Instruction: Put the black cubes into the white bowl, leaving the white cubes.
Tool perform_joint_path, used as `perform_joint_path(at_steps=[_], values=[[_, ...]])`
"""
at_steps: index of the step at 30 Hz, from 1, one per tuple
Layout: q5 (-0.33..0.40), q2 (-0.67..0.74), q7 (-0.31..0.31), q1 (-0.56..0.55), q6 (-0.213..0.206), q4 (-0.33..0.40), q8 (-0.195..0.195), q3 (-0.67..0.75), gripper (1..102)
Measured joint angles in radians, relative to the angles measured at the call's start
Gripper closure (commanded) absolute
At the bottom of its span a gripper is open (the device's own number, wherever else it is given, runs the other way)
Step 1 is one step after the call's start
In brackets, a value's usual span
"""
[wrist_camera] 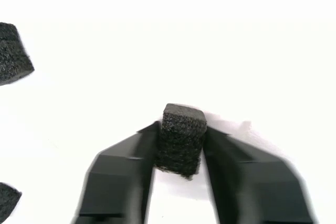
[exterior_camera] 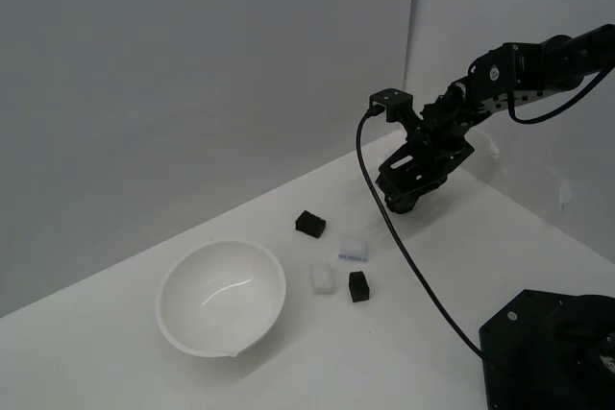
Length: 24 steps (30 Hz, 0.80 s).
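**Black cube clamped, bowl well apart — drop risk on the carry**

Risks first. The gripper (wrist_camera: 181,145) has a black cube (wrist_camera: 182,139) pinched between both fingers (wrist_camera: 123,174), jaws closed to just the cube's width. The cube looks like soft foam and sits near the fingertips, not deep in the jaws, so I judge it could squirm or pop out if the arm swings fast toward the bowl. Wrist view is motion-blurred, so contact quality is hard to rate. Second risk: the white bowl (exterior_camera: 222,297) is well apart from the gripper (exterior_camera: 408,197), and the straight path passes over the loose cubes; a low carry could knock them. Third: releasing off-centre near the rim could bounce the cube out.

Layout, exterior view, clock directions from the bowl: gripper at about 2 o'clock, down at the table (exterior_camera: 115,362). One loose black cube (exterior_camera: 309,225) at 2 o'clock, nearer the bowl. Another black cube (exterior_camera: 359,286) at 3 o'clock, just beside a white cube (exterior_camera: 323,279). A second white cube (exterior_camera: 354,251), bluish on one face, sits just behind that pair. Other white cubes not seen. Bowl looks empty.

Held cube is centred between the jaws, in the exterior view hidden by the gripper body.
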Motion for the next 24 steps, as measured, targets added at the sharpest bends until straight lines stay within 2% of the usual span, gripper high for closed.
perform_joint_path(at_steps=[5,14,24], values=[[0.0,0.0,0.011,0.0,0.0,-0.002,0.0,0.0,100],[-0.005,0.069,0.063,-0.003,0.0,-0.005,0.0,0.069,100],[-0.043,0.186,0.184,-0.005,0.009,-0.043,0.002,0.184,100]])
